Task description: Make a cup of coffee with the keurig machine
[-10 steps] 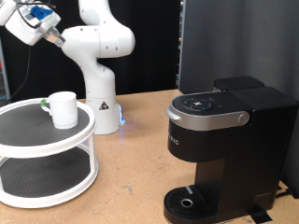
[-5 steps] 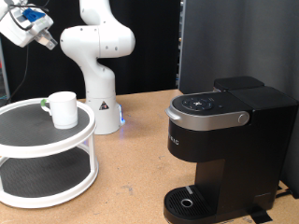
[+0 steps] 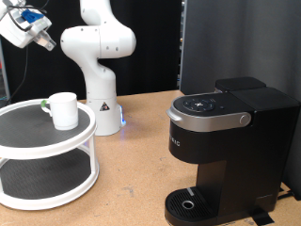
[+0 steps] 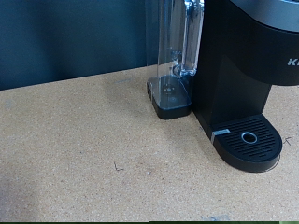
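Note:
The white cup (image 3: 64,110) stands upright on the top tier of a white round two-tier stand (image 3: 38,141) at the exterior view's left, with a green mark at its handle. The black keurig machine (image 3: 230,141) stands at the right with its lid down and nothing on its round drip base (image 3: 191,203). My gripper (image 3: 44,39) hangs high at the top left, above and left of the cup, far from both. It holds nothing that I can see. In the wrist view the keurig machine (image 4: 252,65) and its drip base (image 4: 249,139) show, but no fingers.
The white arm base (image 3: 102,104) stands behind the stand on the brown table (image 3: 141,169). A clear water tank (image 4: 176,56) sits on the machine's side. A dark panel (image 3: 235,42) rises behind the machine.
My gripper moved a little toward the exterior view's left. The cup and the machine have not moved.

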